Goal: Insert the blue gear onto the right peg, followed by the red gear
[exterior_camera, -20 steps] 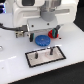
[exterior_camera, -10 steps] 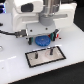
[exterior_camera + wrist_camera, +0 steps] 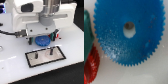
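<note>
The blue gear lies flat on the white table just behind the grey black-edged plate. In the wrist view the blue gear fills most of the picture, its centre hole showing. The red gear lies near its rim; in the exterior view the red gear peeks out beside the arm. My gripper hangs directly over the blue gear, very close to it. Its fingers are open. The right peg stands upright on the plate with nothing on it.
A second thin pin stands on the plate toward the exterior view's left. The green pad of my gripper's finger hangs beside the blue gear. The arm's white body covers the back of the scene. A cable runs at the exterior view's left.
The arm has come down over the blue gear and now sits lower and closer to it. The gears and the plate have not moved.
</note>
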You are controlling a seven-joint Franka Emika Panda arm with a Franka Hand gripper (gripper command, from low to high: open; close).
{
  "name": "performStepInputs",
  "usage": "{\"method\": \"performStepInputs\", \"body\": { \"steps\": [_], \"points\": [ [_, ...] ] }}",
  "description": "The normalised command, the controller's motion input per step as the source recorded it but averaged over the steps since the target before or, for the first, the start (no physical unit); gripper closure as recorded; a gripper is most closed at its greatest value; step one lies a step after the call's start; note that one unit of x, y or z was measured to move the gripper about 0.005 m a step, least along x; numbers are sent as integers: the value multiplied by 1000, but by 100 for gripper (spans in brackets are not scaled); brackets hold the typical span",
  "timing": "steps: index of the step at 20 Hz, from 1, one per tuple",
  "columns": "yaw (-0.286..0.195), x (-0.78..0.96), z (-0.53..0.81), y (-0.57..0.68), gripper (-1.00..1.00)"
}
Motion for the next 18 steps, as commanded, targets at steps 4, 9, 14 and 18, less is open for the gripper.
{"method": "performStepInputs", "body": {
  "steps": [4,9,14,18],
  "points": [
    [0,-27,-8,2,100],
    [0,246,343,31,100],
    [0,437,421,5,100],
    [0,527,384,9,100]
  ]
}}
